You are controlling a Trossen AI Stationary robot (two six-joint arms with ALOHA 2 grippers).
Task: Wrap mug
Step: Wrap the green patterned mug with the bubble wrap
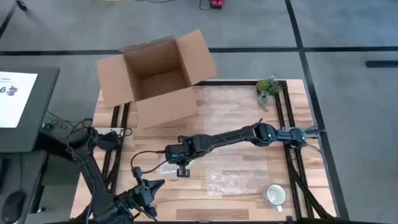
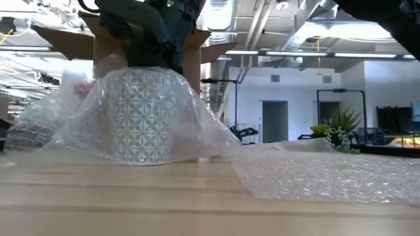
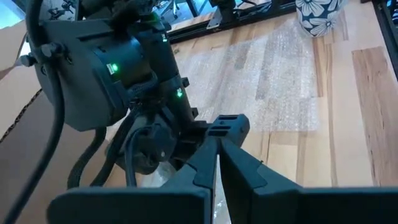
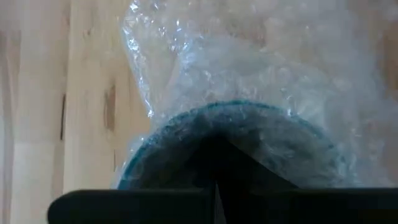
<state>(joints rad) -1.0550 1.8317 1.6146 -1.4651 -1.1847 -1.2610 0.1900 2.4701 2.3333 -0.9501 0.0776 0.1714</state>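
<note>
Pale wooden boards make up the tabletop (image 1: 236, 155), which sits in a black frame on a grey carpeted floor. An open cardboard box (image 1: 158, 78) stands at the far left corner of it, and a small green plant (image 1: 268, 87) sits at the far right corner.

Toward the left of the boards, a mug (image 2: 139, 115) with a teal lattice pattern stands under a loose sheet of bubble wrap (image 2: 197, 118) that drapes over its rim and trails onto the wood on both sides. The right arm stretches across from the right edge, and the right tool (image 1: 180, 163) is directly above this mug; its wrist view shows the two fingers closed together just over the wrapped rim.

The left tool (image 1: 149, 186) hangs near the front left edge, just in front of the wrapped mug, with its fingers pressed together and nothing between them.

A second sheet of bubble wrap (image 1: 239, 182) lies flat toward the front right, and a white mug (image 1: 275, 195) with a flower print stands beside it near the front right corner.
</note>
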